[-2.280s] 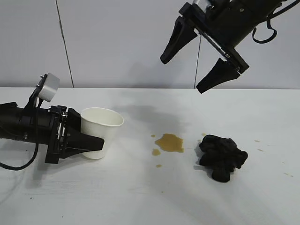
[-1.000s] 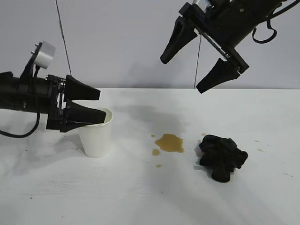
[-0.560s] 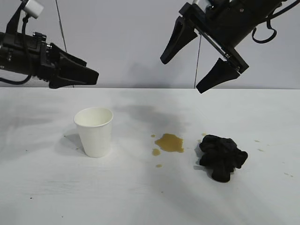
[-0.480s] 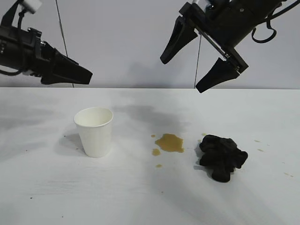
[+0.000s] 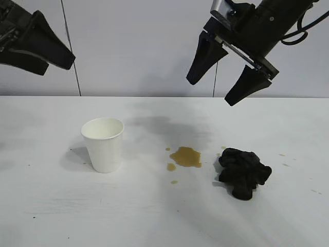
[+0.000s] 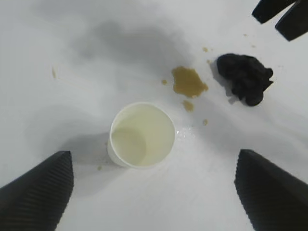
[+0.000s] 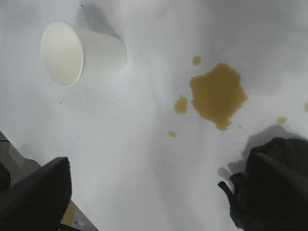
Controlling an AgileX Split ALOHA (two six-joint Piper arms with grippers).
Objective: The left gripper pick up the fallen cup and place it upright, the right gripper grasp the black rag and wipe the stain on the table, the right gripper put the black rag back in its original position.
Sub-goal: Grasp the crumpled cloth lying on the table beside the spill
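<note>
The white cup (image 5: 104,144) stands upright on the table (image 5: 154,216), left of centre, with nothing touching it. My left gripper (image 5: 59,68) hangs open high above and to the left of it; the left wrist view looks down past the open gripper (image 6: 153,159) into the cup (image 6: 143,134). To the cup's right lies the yellowish-brown stain (image 5: 186,156), ringed by a few droplets. The black rag (image 5: 243,172) sits crumpled just right of the stain. High over the stain and rag, my right gripper (image 5: 211,93) is open and empty.
A grey wall runs behind the table's far edge. The right wrist view shows the cup (image 7: 82,50), the stain (image 7: 218,94), the rag (image 7: 284,147) and, low down, the table's edge (image 7: 72,214). Faint specks lie right of the rag.
My left gripper has let go of the upright cup and risen up and to the left, well away from it. The right gripper has shifted slightly right and lower.
</note>
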